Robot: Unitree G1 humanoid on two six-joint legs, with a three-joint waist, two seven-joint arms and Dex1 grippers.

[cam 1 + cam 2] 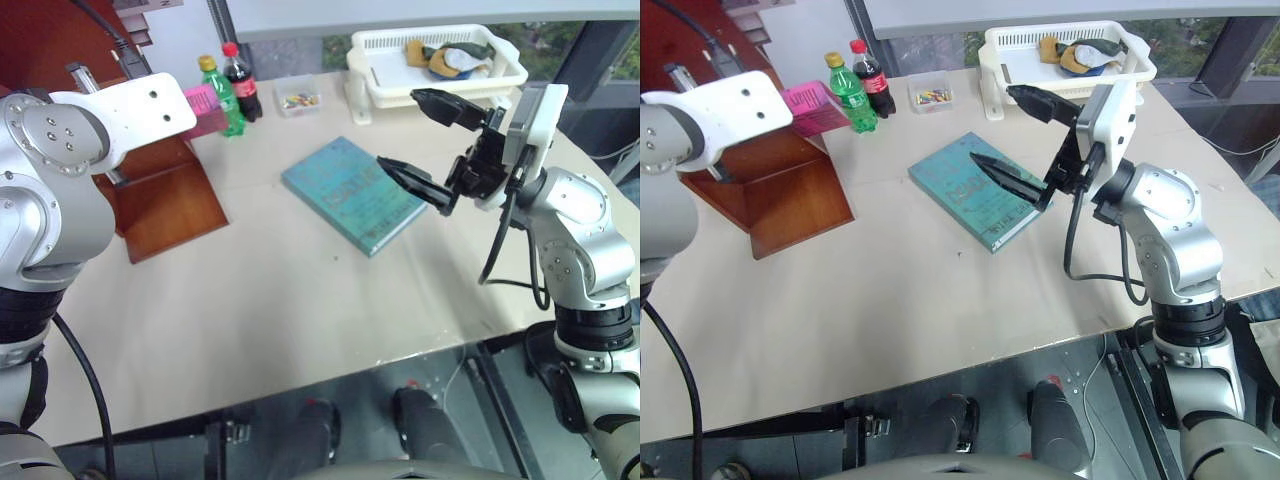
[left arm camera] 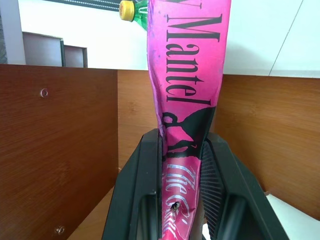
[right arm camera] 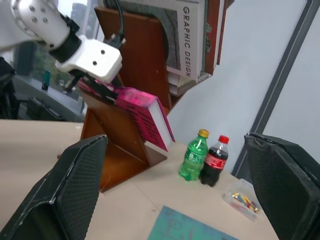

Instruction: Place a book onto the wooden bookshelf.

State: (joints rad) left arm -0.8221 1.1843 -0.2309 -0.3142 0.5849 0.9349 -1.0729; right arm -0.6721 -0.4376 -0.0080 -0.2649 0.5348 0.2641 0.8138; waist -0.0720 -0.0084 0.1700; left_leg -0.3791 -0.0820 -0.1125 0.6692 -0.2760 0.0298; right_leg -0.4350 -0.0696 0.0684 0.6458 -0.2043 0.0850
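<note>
Over the wooden bookshelf (image 3: 135, 135), with left tool (image 3: 100, 87) clamped on the pink book (image 3: 145, 117) resting there: lower it fully before letting go, keeping wide-open, empty right tool (image 1: 425, 140) above the table (image 1: 300, 290).

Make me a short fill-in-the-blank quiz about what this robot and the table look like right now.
1. The left tool is shut on the ____ book, holding it at the wooden bookshelf.
2. The teal book lies flat on the ____.
3. The right tool has its fingers ____ and holds nothing.
4. Beside the green bottle stands a cola bottle with a ____ cap.

Missing words: pink; table; open; red
</note>
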